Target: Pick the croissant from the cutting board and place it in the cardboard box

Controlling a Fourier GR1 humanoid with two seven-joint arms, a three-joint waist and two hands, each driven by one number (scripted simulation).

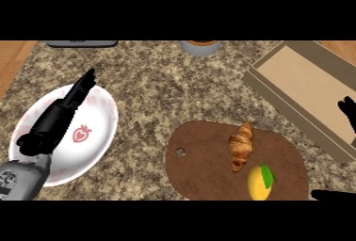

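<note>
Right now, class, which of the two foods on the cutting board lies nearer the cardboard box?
The croissant. It lies on the board's far half, toward the box; the yellow fruit sits nearer the board's front edge, farther from the box.

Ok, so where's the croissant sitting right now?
In the head view the croissant lies on the brown cutting board, right of centre, just above the lemon and below-left of the cardboard box.
</note>
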